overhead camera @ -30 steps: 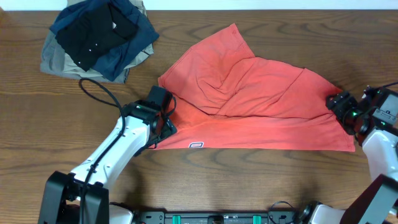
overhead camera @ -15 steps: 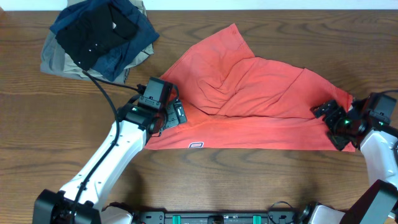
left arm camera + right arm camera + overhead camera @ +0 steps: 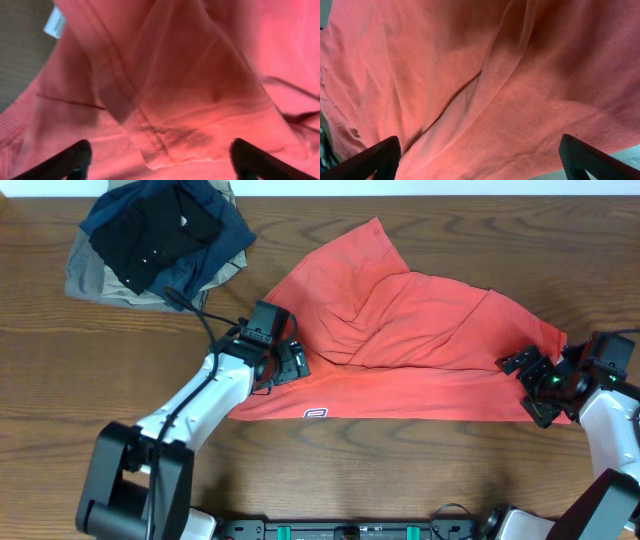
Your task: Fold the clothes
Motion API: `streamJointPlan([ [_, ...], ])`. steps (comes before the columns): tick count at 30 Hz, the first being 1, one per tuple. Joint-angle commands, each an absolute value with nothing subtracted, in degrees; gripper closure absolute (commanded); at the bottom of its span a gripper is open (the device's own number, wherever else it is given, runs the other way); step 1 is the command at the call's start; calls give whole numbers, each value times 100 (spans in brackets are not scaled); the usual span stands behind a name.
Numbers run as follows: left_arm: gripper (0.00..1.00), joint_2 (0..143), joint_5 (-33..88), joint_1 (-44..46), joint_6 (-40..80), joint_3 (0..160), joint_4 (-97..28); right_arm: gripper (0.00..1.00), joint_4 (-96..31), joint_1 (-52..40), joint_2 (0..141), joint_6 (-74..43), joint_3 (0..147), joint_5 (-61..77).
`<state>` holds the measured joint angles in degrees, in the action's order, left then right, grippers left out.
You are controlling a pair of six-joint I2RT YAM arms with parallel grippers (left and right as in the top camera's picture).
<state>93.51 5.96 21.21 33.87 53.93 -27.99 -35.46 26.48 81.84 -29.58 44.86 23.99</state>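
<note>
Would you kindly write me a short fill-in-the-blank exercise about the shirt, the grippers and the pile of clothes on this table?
The T-shirt on the table is coloured ____.
The left gripper and right gripper both have ____ jaws.
The pile of dark garments lies on the ____ arm's side.
Missing words: red; open; left.

Place was a robotics lab bench — wood-grain table (image 3: 400,470) carried a left arm (image 3: 185,405) and right arm (image 3: 605,415) at its near edge, a loose black cable (image 3: 185,300), heaped garments (image 3: 150,235).
</note>
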Motion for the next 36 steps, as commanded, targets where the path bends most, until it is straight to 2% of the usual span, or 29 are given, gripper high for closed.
streamJointPlan([
  [1,26,9397,716,2132,3326,5439,-2775,1,-3559,2582,8117,-3017,4541,2397],
  [2,29,9397,733,2132,3323,5439,-2773,1,-3559,2582,8117,-3017,4541,2397],
  [5,29,9402,751,2132,3323,5435,-2770,1,-3559,2582,8117,-3017,4541,2399],
  [15,29,9657,714,2130,3264,5435,-2668,1,-3559,2582,8117,-3017,4541,2399],
  [21,29,9889,1369,2132,3284,5435,-2764,1,-3559,2582,8117,-3017,4541,2397],
  [31,29,9891,1396,2134,3330,5433,-2700,1,-3559,2585,8117,-3017,4541,2399],
  [36,38,9891,1396,2134,3328,5428,-2705,1,-3559,2585,8117,-3020,4541,2397],
])
